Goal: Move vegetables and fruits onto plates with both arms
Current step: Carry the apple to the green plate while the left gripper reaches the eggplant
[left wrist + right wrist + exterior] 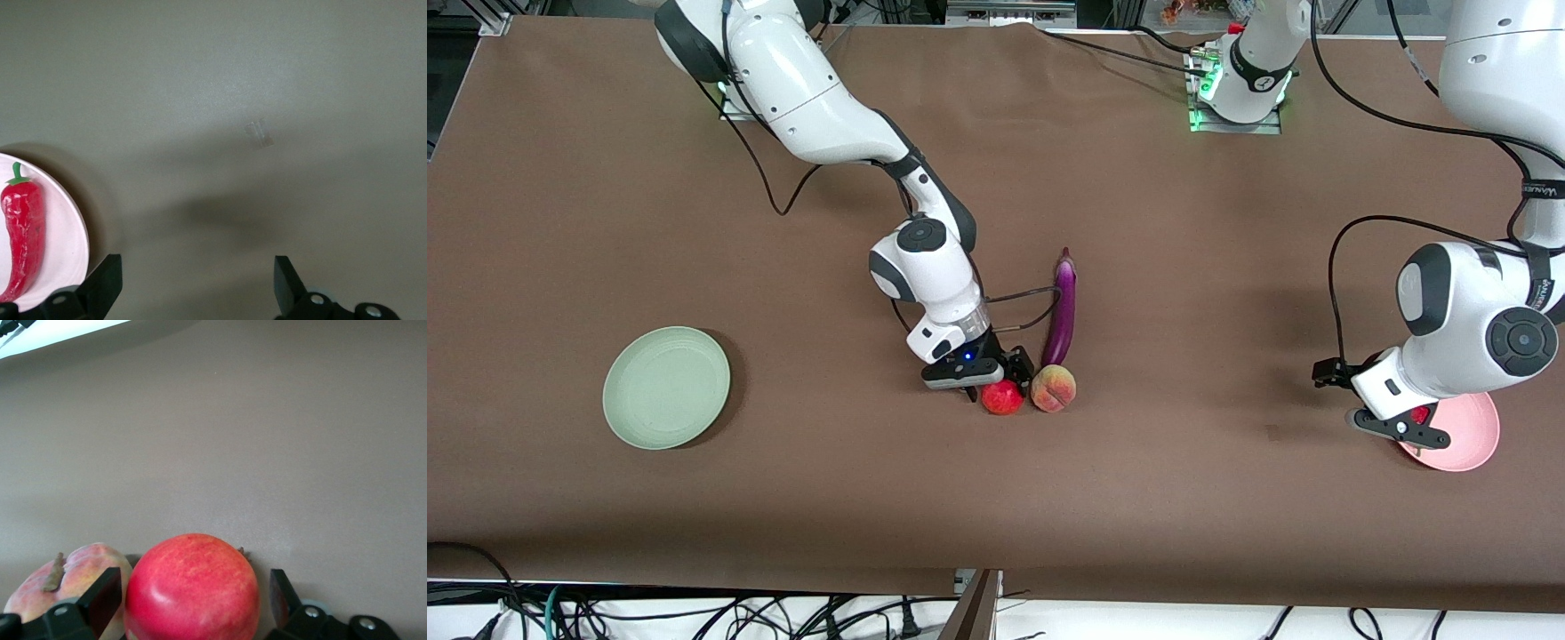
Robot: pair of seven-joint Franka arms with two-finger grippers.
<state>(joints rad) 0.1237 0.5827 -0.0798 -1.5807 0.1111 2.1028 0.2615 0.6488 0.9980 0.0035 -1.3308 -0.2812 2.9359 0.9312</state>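
Right gripper [996,388] is where my attention sits: it is down at desk level with its fingers spread wide, one on either side of the round red fruit [1002,397], and from the right wrist view I see the fruit [192,587] filling the gap between them without being squeezed yet. I judge that closing is all the coming move needs. What matters is the peach [1053,388], which lies touching or just beside the fruit toward the left arm's end, so one finger [100,599] has to stay wedged between the two. The purple eggplant [1060,309] lies farther from the front camera than the peach, its long axis running away from that camera. The mint green plate [666,388] sits well apart toward the right arm's end. My left gripper [1400,428] waits fully open and empty over the edge of the pink plate [1472,440], where the chili pepper [21,237] already lies
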